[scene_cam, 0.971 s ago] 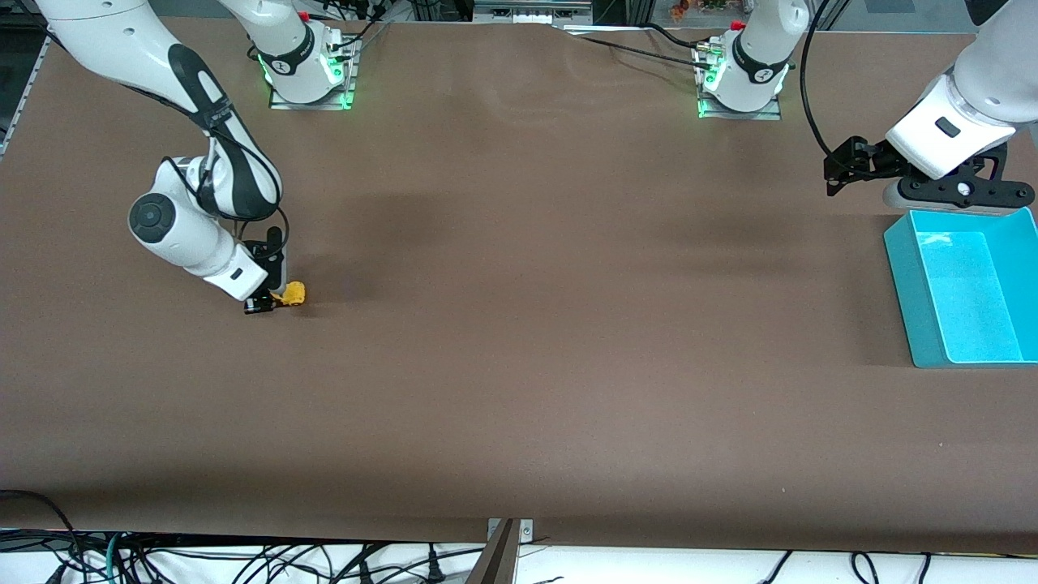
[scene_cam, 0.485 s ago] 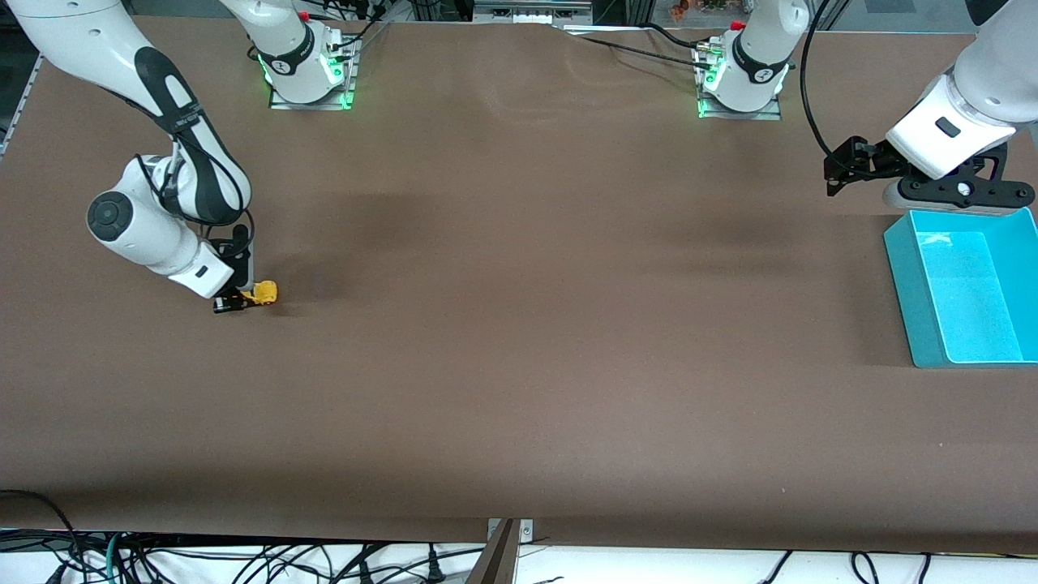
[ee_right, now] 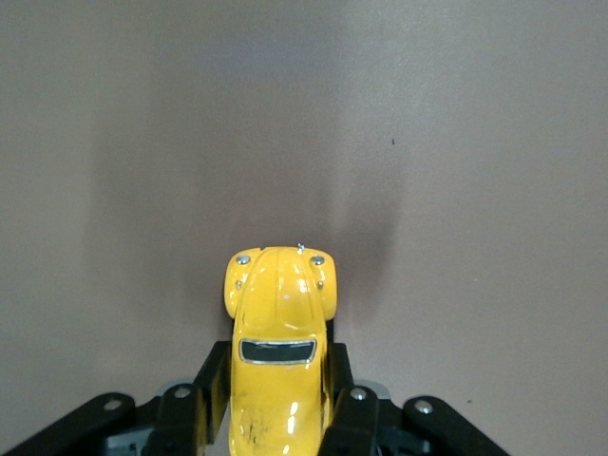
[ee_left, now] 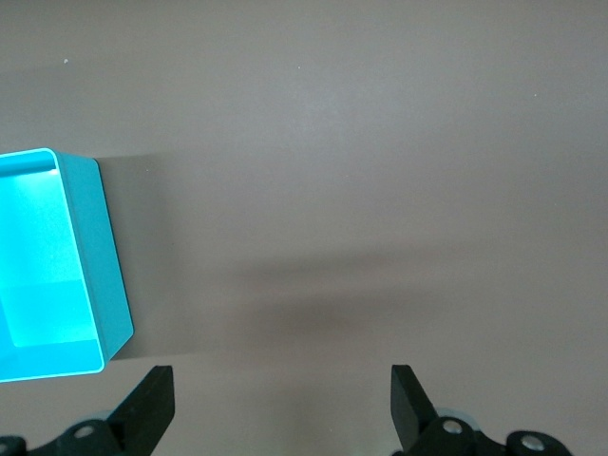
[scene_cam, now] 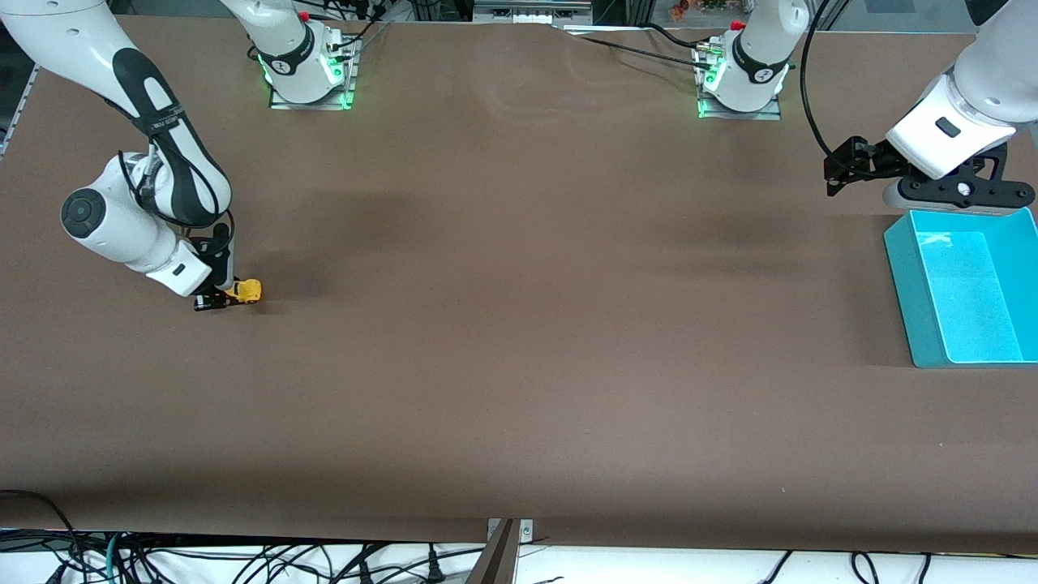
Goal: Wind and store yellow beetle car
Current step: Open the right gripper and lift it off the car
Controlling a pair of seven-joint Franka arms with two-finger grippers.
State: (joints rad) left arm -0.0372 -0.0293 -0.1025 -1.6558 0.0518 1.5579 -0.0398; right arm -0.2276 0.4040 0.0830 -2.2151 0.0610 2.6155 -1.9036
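The yellow beetle car rests on the brown table toward the right arm's end. My right gripper is shut on the car's sides, with its rounded nose poking out past the fingers. My left gripper hangs open and empty high above the table beside the teal bin, at the left arm's end; that arm waits.
The teal bin is an open box with nothing in it. The arms' bases stand along the table's back edge. A wide stretch of bare brown table lies between the car and the bin.
My right gripper has slid the car along the table, farther toward the right arm's end and away from the bin. The left arm has not moved.
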